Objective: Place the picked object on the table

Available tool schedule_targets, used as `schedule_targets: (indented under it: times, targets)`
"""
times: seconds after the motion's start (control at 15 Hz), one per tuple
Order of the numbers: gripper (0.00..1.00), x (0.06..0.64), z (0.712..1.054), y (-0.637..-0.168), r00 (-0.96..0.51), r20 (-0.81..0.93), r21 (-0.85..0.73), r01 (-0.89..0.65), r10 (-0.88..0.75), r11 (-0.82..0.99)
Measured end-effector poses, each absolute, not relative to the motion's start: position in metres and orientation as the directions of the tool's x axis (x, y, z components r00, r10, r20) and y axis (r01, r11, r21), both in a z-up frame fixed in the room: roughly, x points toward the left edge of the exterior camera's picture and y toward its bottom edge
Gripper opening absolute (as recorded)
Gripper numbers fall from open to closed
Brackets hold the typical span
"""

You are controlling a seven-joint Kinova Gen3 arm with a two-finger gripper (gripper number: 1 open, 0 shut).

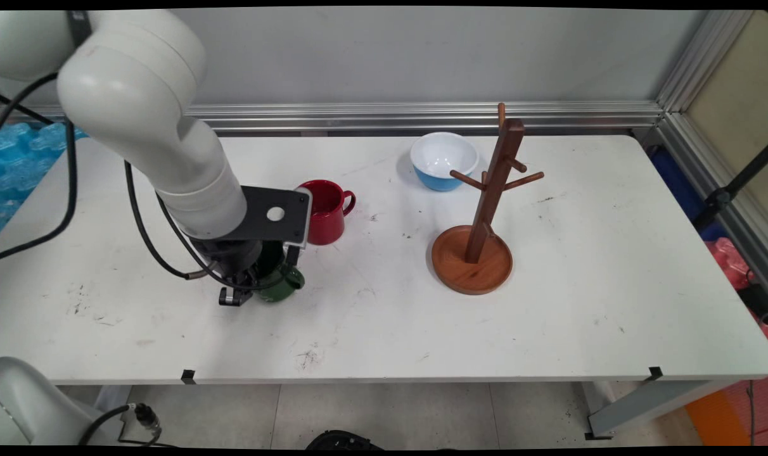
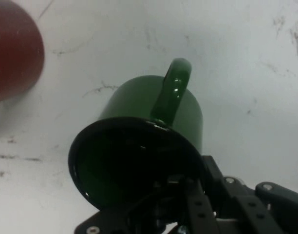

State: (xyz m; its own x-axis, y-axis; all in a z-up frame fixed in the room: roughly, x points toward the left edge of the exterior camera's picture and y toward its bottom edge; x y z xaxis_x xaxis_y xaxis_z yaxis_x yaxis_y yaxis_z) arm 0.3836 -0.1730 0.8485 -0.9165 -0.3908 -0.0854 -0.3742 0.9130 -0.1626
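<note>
My black gripper is down at the table's left middle, shut on the rim of a dark green mug. In the hand view the green mug fills the centre, its dark opening toward the camera and its handle pointing away. The gripper bites the rim at the bottom, with one finger seemingly inside the cup. Whether the mug's base still touches the table I cannot tell. A red mug stands just behind the hand, and it shows as a blur at the hand view's upper left.
A wooden mug tree on a round base stands right of centre. Behind it sits a blue bowl with a white inside. Black cables hang from the arm at the left.
</note>
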Motion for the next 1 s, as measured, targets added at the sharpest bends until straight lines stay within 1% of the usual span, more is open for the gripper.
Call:
schedule_targets:
  times: [0.8,0.87,1.0]
  targets:
    - [0.0,0.38,0.83,-0.175,-0.931,-0.073,-0.179,-0.34,-0.357,0.923]
    - [1.0,0.38,0.829,-0.175,-0.932,-0.071,-0.179,-0.34,-0.356,0.923]
    - [1.0,0.379,0.827,-0.175,-0.932,-0.065,-0.178,-0.341,-0.357,0.923]
